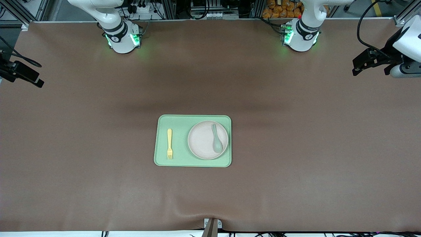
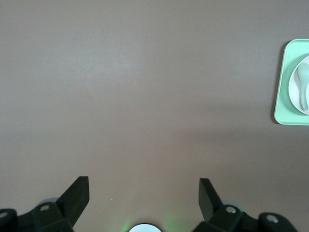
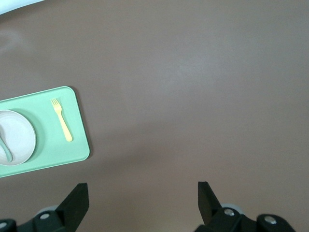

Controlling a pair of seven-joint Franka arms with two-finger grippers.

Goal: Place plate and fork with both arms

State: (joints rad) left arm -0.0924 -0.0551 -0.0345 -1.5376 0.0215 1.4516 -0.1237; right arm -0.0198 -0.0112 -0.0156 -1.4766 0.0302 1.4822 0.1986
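From the front camera I see the tray (image 1: 192, 141) sitting mid-desk (image 1: 296, 148), somewhat nearer the camera than the two arm bases. The plate (image 1: 204, 141) lies in the tray toward the left arm's end, and a spoon (image 1: 216, 139) rests on the plate, bowl end nearer the camera. The fork (image 1: 169, 143) lies flat on the tray's bare floor toward the right arm's end, tines pointing at the camera, well apart from the plate. The left gripper (image 1: 357, 67) hangs over the desk's edge at its own arm's end; the right gripper (image 1: 37, 82) hangs over the desk's edge at its arm's end. Both arms wait, far from the tray.

On the left wrist camera I have the left gripper (image 2: 144, 193) with its fingers (image 2: 77, 193) spread wide, nothing between them, over bare desk (image 2: 145, 87). A corner of the tray (image 2: 285, 82) shows at the edge, with part of the plate (image 2: 295, 92) and the spoon (image 2: 303, 82).

On the right wrist camera the right gripper (image 3: 143, 195) also has its fingers (image 3: 77, 195) wide and empty over bare desk (image 3: 203, 87). I can see the tray (image 3: 77, 140), the fork (image 3: 63, 120) on it, and the plate (image 3: 19, 135) with the spoon's (image 3: 4, 147) handle on it.
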